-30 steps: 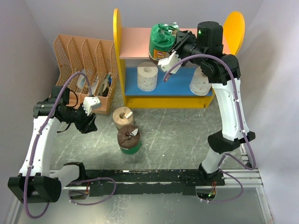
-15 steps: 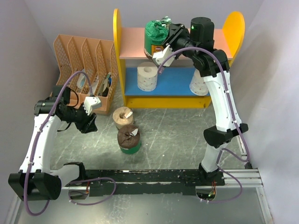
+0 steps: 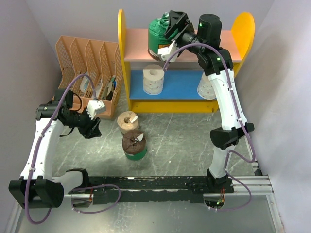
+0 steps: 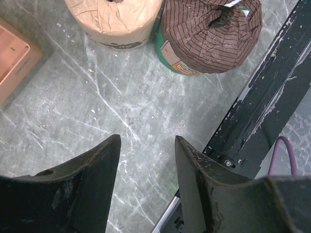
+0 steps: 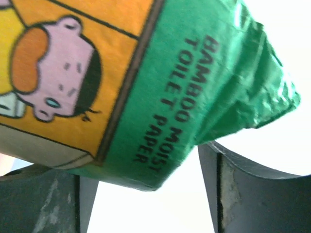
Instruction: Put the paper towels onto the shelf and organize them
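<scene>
The shelf stands at the back with yellow sides, a pink upper board and a blue lower board. A green-wrapped paper towel roll rests on the pink board. My right gripper is open beside it, with a gap at the right finger. Two white rolls stand on the blue board, one on the left and one on the right behind the arm. On the table sit a tan roll and a brown, green-wrapped roll. My left gripper hangs open and empty, left of them.
A peach slotted file organizer holding a few items stands left of the shelf. A black rail runs along the near table edge. Walls close in on the left, back and right.
My right arm carried the green-wrapped roll left and back along the pink board, then its jaws opened off the roll. The left arm has not moved.
</scene>
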You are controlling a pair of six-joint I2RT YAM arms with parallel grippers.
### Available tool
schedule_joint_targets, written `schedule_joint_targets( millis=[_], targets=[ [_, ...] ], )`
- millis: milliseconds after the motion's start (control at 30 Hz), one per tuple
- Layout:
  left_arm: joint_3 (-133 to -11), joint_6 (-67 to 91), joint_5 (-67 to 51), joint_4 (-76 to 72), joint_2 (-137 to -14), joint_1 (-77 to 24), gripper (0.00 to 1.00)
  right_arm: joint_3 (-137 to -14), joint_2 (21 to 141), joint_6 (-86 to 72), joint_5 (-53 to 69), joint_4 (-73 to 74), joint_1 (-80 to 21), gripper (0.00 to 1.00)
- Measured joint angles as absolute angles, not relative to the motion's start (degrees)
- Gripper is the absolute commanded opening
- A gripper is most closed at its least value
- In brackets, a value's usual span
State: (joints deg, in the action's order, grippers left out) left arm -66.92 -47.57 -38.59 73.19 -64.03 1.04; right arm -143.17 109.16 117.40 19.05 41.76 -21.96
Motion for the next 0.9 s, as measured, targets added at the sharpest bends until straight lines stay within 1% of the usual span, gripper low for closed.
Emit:
schedule_joint_targets(
  millis=[33, 67, 100, 133, 300, 500, 900],
  targets=[
    [-66.92, -47.57, -38.61, 73.19, -64.10, 1.04, 0.60, -142.93, 109.16, 117.40, 19.99, 40.62, -21.96, 0.84],
    [-66.92, -47.57, -38.61, 73.19, -64.10, 1.04, 0.60, -142.63, 109.14, 117.40, 20.75, 39.51, -21.96, 0.89],
    [-66.92, -47.55, -38.61, 73.17, -64.12, 1.04, 0.60, -142.10, 109.08, 117.40, 21.52, 38.37, -21.98, 0.99],
    [-66.92, -47.55, -38.61, 73.17, -64.12, 1.04, 0.60, -141.36, 108.88, 117.40, 22.24, 37.30, -22.00, 1.00],
    [-66.92, -47.51, -38.61, 73.14, -64.12, 1.04, 0.60, -136.99, 108.33, 116.90, 25.10, 31.64, -22.72, 1.00],
    [-67.02, -46.96, -38.63, 73.12, -64.12, 1.04, 0.60, -131.85, 108.25, 111.70, 27.57, 21.78, -24.21, 1.00],
    [-67.02, -46.46, -38.57, 73.12, -63.94, 1.04, 0.60, -131.96, 109.62, 108.79, 28.12, 15.27, -26.72, 1.00]
  ],
)
